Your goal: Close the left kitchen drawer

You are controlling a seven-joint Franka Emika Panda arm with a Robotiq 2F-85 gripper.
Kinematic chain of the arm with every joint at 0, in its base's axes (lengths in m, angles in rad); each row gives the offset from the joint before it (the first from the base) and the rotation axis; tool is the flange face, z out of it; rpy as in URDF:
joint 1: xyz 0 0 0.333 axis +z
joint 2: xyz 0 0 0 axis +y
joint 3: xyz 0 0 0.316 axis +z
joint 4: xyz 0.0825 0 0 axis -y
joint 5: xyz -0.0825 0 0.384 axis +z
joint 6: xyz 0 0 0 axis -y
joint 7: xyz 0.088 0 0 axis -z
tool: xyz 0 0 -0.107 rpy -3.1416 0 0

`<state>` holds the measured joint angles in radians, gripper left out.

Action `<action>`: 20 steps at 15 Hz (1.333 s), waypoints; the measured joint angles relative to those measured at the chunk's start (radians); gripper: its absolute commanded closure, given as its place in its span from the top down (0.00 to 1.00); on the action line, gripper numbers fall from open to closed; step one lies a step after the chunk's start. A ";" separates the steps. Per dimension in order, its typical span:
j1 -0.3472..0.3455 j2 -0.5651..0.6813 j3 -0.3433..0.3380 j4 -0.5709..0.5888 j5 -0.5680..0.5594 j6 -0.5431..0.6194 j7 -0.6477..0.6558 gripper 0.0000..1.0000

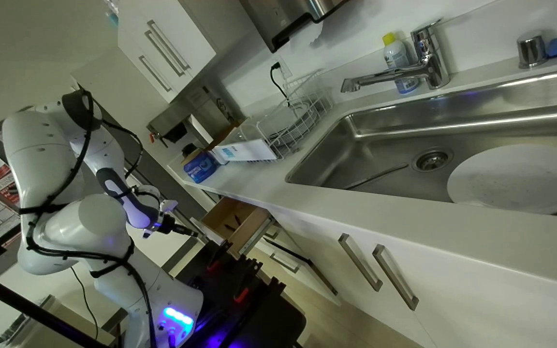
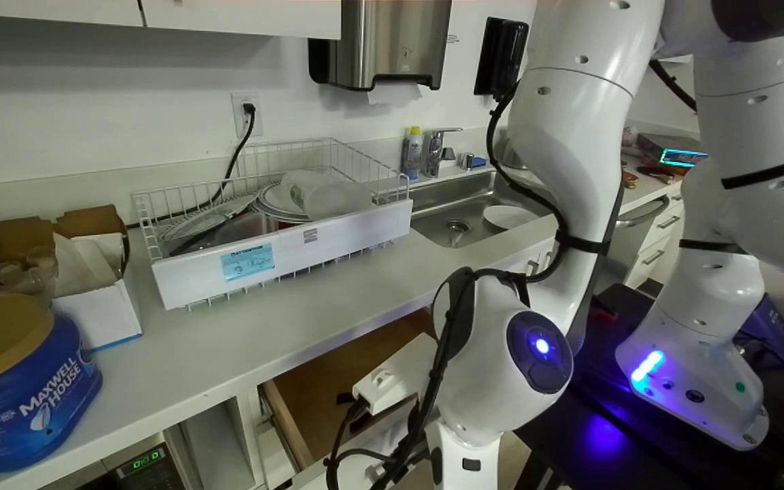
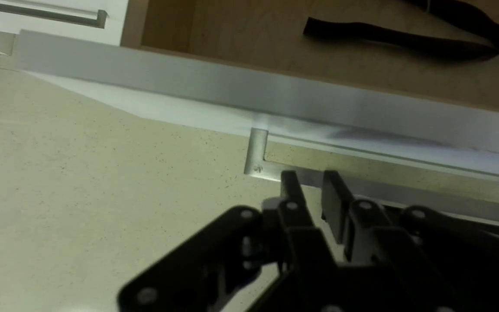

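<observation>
The left kitchen drawer (image 1: pixel 252 229) stands pulled out under the counter, its brownish box open at the top. It also shows in an exterior view (image 2: pixel 290 422), partly behind my arm. In the wrist view the white drawer front (image 3: pixel 232 86) runs across the upper part, with its silver bar handle (image 3: pixel 362 184) below. A dark strap-like item (image 3: pixel 396 41) lies inside the box. My gripper (image 3: pixel 310 175) is partly open with nothing between the fingers. Its fingertips overlap the handle bar near its left end; I cannot tell whether they touch. The gripper (image 1: pixel 195 234) is outside the drawer front.
The counter (image 1: pixel 278 188) overhangs the drawer. A dish rack (image 2: pixel 283 258), a blue coffee tub (image 2: pixel 24 401) and a sink (image 1: pixel 380 179) are on it. A black stand (image 1: pixel 240 290) is beside the drawer. More white fronts with bar handles (image 1: pixel 360 261) are nearby.
</observation>
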<state>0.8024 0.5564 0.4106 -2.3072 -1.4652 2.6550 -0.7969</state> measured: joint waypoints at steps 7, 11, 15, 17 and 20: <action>0.005 0.079 -0.001 0.081 -0.025 -0.093 0.012 0.00; 0.007 0.097 -0.019 0.108 -0.124 -0.155 0.045 0.00; -0.005 0.099 -0.065 0.132 -0.237 -0.179 0.069 0.00; -0.025 0.101 -0.085 0.147 -0.298 -0.180 0.080 0.00; -0.071 0.119 -0.106 0.183 -0.380 -0.180 0.080 0.00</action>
<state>0.7313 0.6752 0.3044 -2.1238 -1.8452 2.4752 -0.7167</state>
